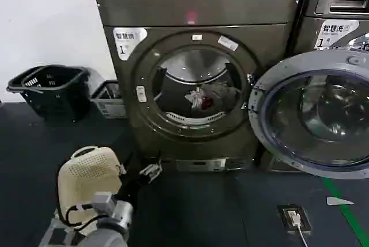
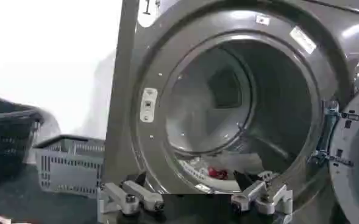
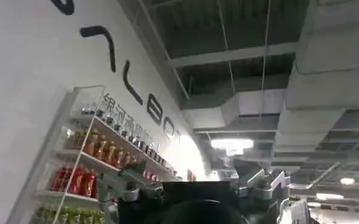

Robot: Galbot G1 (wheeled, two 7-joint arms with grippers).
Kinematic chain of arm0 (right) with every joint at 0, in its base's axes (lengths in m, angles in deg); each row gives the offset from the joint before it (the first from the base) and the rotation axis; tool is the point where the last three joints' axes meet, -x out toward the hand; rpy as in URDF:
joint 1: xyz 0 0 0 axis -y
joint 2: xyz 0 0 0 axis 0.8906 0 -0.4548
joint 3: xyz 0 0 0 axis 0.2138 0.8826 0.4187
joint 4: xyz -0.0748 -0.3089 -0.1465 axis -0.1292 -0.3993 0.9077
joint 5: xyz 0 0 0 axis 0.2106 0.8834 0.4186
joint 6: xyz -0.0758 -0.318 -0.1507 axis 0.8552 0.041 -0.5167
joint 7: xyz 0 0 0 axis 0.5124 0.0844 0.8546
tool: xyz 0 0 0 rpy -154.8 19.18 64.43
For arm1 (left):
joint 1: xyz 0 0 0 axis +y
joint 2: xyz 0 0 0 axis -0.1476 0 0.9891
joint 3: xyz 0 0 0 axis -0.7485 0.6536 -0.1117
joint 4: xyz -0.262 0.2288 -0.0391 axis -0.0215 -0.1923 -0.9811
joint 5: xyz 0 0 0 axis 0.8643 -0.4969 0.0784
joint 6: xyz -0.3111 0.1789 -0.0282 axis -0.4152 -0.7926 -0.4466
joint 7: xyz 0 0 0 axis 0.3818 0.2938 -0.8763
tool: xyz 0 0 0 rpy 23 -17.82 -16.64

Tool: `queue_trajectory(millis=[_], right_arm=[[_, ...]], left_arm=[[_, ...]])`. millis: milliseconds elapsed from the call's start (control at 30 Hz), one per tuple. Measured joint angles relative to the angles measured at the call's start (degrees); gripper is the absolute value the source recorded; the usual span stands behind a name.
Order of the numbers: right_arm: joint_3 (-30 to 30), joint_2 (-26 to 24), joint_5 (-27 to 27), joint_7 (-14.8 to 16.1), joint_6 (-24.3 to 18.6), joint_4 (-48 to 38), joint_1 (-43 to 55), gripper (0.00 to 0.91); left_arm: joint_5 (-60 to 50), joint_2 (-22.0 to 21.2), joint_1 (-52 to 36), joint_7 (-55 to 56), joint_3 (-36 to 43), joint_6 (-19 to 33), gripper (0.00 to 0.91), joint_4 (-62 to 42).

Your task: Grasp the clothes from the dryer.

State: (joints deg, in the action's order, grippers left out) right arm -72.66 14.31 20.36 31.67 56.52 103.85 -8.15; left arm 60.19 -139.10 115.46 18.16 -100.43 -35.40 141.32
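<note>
The dryer [image 1: 199, 4] stands in the middle with its round porthole open. Low in the drum lie the clothes [image 1: 203, 98], a small white and grey bundle with a red patch, which the left wrist view also shows [image 2: 219, 170]. My left gripper [image 1: 151, 172] hangs low in front of the dryer, below and left of the porthole and well short of the clothes. It [image 2: 194, 185] is open, with nothing between its fingers [image 2: 133, 196]. My right gripper [image 3: 197, 182] is open and empty, pointing up at a ceiling and a wall shelf.
The round glass door [image 1: 314, 121] swings out to the right of the porthole. A cream perforated basket [image 1: 86, 180] sits by my left arm. A black basket [image 1: 52, 88] and a grey crate [image 1: 109, 100] stand to the left. The LG machine [image 1: 340, 4] is at the right, and a floor socket [image 1: 294, 218] lies lower right.
</note>
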Motion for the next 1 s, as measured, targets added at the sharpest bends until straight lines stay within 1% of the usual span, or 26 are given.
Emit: queue_trajectory(millis=[300,1000], right_arm=[[0.23,-0.08,-3.11,-0.15,-2.01,0.5,0.14,0.907],[0.67,0.23,-4.34,0.0,-3.2,0.34,0.57,0.907]], left_arm=[[-0.01,0.23,0.61,-0.24,0.04,0.16,0.907,0.42],[-0.85,-0.87,-0.07,-0.77,0.5,0.42,0.907,-0.02]])
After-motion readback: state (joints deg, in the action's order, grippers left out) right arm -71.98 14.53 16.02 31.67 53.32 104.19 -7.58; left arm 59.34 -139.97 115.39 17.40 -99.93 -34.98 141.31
